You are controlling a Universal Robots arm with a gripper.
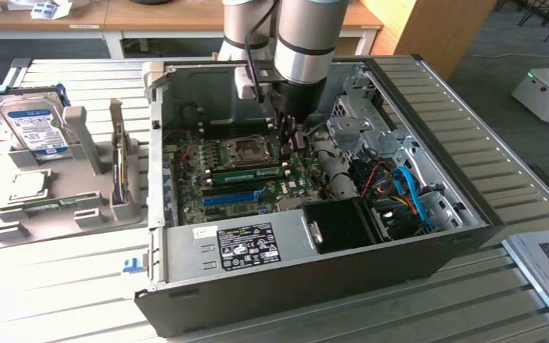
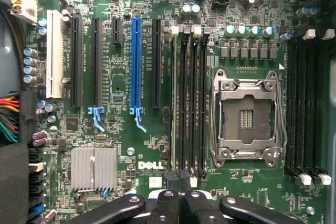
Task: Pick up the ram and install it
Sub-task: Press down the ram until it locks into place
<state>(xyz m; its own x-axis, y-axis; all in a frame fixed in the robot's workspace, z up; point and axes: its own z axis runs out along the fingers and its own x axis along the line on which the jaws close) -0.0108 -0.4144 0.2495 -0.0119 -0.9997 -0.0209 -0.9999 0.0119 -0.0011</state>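
The ram [image 1: 246, 171] is a long green stick with black chips. It stands in a black memory slot on the motherboard inside the open computer case [image 1: 465, 214], between the processor socket and the blue slot. In the wrist view it shows edge-on as a thin pale strip [image 2: 172, 103] in the outermost slot of that bank. My gripper [image 1: 292, 146] reaches down into the case over the stick's end on the exterior view's right. The black fingers [image 2: 167, 198] are pressed together, so my gripper [image 2: 179, 178] is shut with nothing between them. Whether the tips touch the ram I cannot tell.
An empty processor socket [image 2: 245, 114] lies beside the memory slots, and a second bank of black slots [image 2: 307, 103] lies beyond it. A blue slot [image 2: 136, 61], a heatsink [image 2: 93, 167] and cables [image 1: 408, 193] surround them. Outside the case, a grey fixture [image 1: 65, 186] holds a hard drive [image 1: 34, 125].
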